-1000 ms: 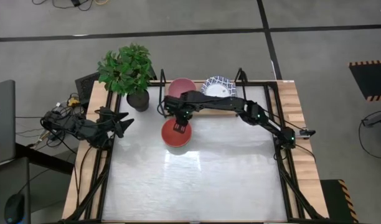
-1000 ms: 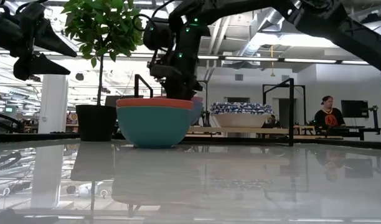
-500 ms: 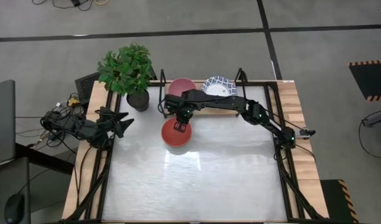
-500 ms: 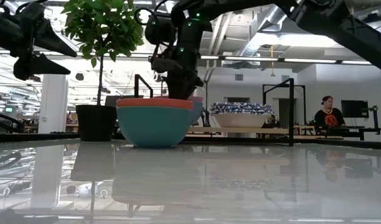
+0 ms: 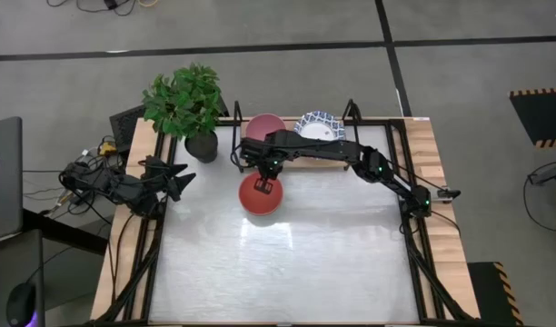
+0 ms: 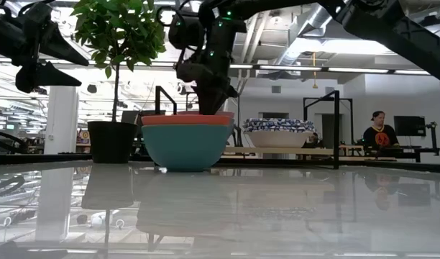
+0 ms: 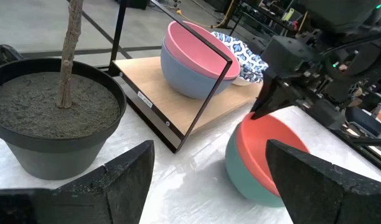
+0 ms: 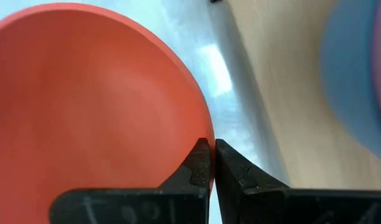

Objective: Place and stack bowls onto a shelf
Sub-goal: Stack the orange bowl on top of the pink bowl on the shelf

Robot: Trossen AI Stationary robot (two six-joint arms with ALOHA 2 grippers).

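The right gripper [image 5: 265, 184] reaches in from the right arm across the back of the table and comes down on the rim of the red bowl [image 5: 259, 194]. Its two dark fingers [image 8: 200, 163] are pinched together on that rim at the edge nearest the shelf [image 5: 337, 160] — one finger inside the bowl, one outside, with only the thin wall of the bowl between them. In the low view the gripper [image 6: 205, 86] descends to the far side of the rim, and the red bowl [image 6: 185, 120] sits nested in a teal bowl [image 6: 185, 146], the pair standing on the table [image 5: 287, 263] just in front of the shelf.

On the shelf's wooden plank [image 7: 178, 87] stand a pink bowl [image 7: 193, 46] nested in a blue bowl [image 7: 184, 74] at the end nearer the plant, and beside them a white bowl with a blue patterned rim [image 5: 318, 125]. The red and teal stack lies close to the shelf's black wire end frame [image 7: 197, 68] but apart from it.

The left gripper [image 5: 176, 178] hangs at the table's left edge, near the dark plant pot [image 5: 202, 145], its fingers [image 7: 109, 177] spread wide — nothing between them.

A person [image 6: 379, 133] sits in the room beyond the table.
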